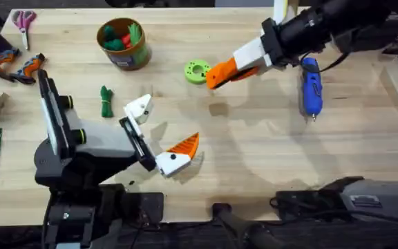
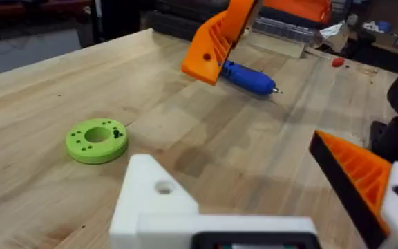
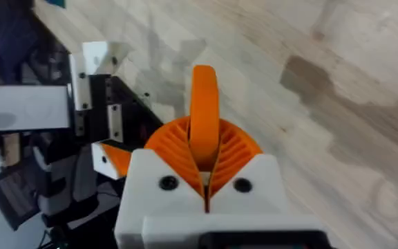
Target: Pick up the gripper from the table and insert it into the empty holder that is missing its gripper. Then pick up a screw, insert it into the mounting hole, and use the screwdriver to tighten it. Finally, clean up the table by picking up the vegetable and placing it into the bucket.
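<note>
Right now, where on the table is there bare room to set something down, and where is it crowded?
Bare wood runs across the middle and right of the table, between the left gripper and the screwdriver. The far-left corner is crowded: the bucket, the vegetable and hand tools. The lime-green ring lies beside the right gripper, which is shut on the gripper.

The right hand [image 1: 213, 78] hangs just beside the lime ring [image 1: 197, 72]; the screwdriver [image 1: 311, 87] lies on the tabletop [image 1: 254, 145] nearby.

Our arms are black; the left pincer [image 1: 159, 135] has one bare white finger and one orange-tipped; the right pincer [image 3: 204, 114] shows white blocks, dark screws, orange ribbed pads.
</note>
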